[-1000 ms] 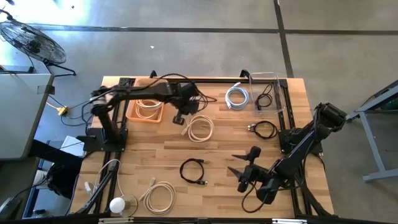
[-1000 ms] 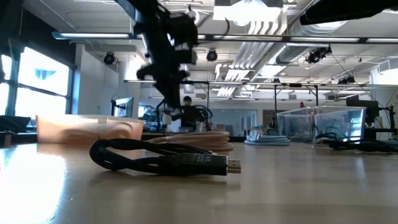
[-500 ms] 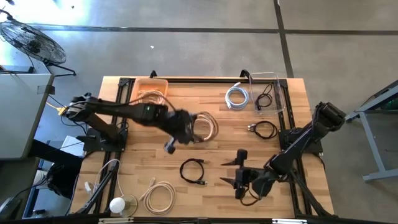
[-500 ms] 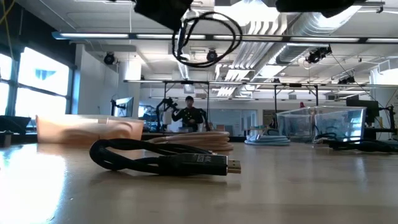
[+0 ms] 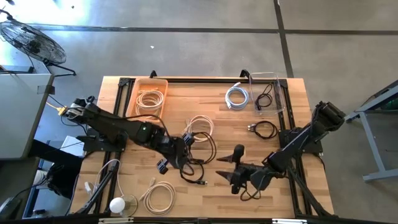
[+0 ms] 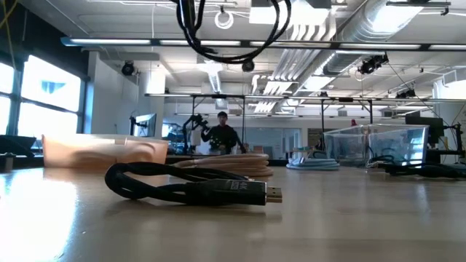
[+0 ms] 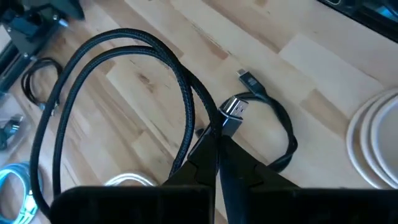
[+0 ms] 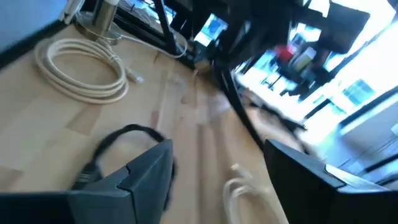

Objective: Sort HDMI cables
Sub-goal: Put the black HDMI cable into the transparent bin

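Observation:
My left gripper [image 5: 178, 155] is shut on a coiled black HDMI cable [image 5: 202, 146], which I also see as a loop in the low view [image 6: 233, 33], high above the table's middle. Under it a second black cable [image 5: 193, 172] lies flat on the wood, its plug [image 6: 270, 193] facing right. My right gripper [image 5: 232, 169] stands open to the right of that cable, with nothing between its fingers [image 8: 149, 171]. A cream cable [image 5: 200, 125] lies just beyond. My left gripper pinches the black coil at one spot on its rim [image 7: 210, 132] between its two shut fingers. The fingers slant down from the table's left. The two-strand loop [image 7: 112, 68] spreads out from the fingertips and is lifted clear of the table.
At the far left an orange tray [image 5: 132, 99] holds cream cables. A clear box [image 5: 278, 93] at the far right holds a black cable, with a light-blue coil [image 5: 236, 96] beside it. Another black cable [image 5: 264, 129] lies at right and a cream coil [image 5: 160, 195] near the front left.
My left gripper has swung from beside the orange tray toward the table's near edge and middle, rolling as it went, with the black coil hanging from it clear of the table. My right gripper has shifted a little toward the left and turned, still open.

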Robot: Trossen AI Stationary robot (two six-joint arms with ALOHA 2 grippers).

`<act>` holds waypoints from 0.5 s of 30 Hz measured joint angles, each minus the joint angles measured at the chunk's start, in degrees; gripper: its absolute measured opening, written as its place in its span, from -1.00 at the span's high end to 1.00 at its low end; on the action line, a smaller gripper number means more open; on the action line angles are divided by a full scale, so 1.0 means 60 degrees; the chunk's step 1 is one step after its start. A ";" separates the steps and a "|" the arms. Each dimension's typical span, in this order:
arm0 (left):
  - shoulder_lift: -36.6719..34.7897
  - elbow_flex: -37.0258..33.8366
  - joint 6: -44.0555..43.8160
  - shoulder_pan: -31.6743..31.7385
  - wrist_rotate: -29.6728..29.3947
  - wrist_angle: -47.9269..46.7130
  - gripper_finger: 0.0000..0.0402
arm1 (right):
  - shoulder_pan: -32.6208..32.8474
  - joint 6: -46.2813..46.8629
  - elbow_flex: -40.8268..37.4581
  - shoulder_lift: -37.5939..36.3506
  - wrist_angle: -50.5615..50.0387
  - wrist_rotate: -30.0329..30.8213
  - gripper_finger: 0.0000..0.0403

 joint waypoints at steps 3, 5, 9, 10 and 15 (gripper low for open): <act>0.0000 0.0000 -0.0067 0.0030 -0.0029 -0.0027 1.00 | 0.0103 -0.1382 0.0000 0.0000 0.0390 0.0119 -0.22; 0.0000 0.0000 -0.0128 0.0039 -0.0057 -0.0007 1.00 | 0.0103 -0.1997 0.0000 0.0000 0.0483 0.0026 -0.22; 0.0000 0.0000 -0.0142 0.0036 -0.0087 -0.0022 1.00 | 0.0099 -0.3042 0.0000 0.0000 0.0467 -0.0068 -0.22; 0.0000 0.0000 -0.0147 0.0036 -0.0056 -0.0022 1.00 | 0.0099 -0.3170 0.0000 0.0000 0.0470 -0.0024 -0.22; 0.0000 0.0000 -0.0224 0.0036 -0.0022 -0.0019 1.00 | 0.0027 -0.2960 0.0000 0.0000 0.0535 0.0431 -0.21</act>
